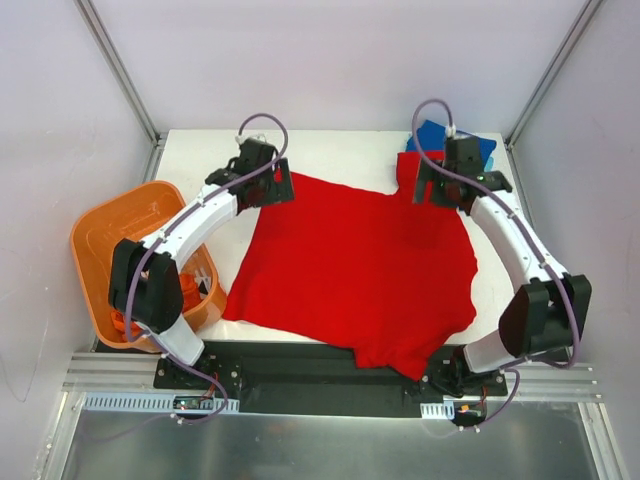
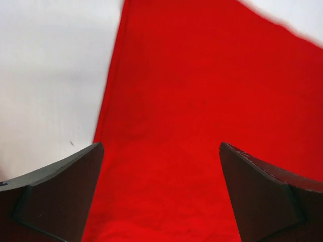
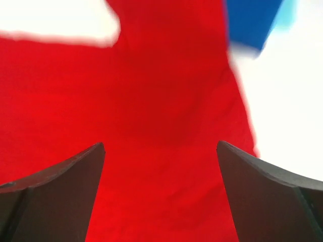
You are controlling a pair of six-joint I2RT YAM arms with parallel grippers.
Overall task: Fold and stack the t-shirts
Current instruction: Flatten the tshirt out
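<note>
A bright red t-shirt [image 1: 355, 265] lies spread flat on the white table, its near sleeve hanging over the near edge. My left gripper [image 1: 280, 186] hovers open over its far left corner. The left wrist view shows red cloth [image 2: 202, 101] between the spread fingers [image 2: 60, 196] of this gripper [image 2: 161, 151], with nothing gripped. My right gripper [image 1: 428, 187] stands open over the far right sleeve. In the right wrist view the red cloth [image 3: 151, 101] lies under that gripper [image 3: 160, 148]. A folded royal blue t-shirt [image 1: 432, 134] rests on a light teal one [image 1: 487, 152] at the back right.
An orange plastic basket [image 1: 90, 215] stands off the table's left edge beside the left arm, with orange-red cloth [image 1: 192, 285] showing inside. Bare white table [image 2: 50, 75] lies left of the red shirt. Grey walls and metal posts enclose the back and sides.
</note>
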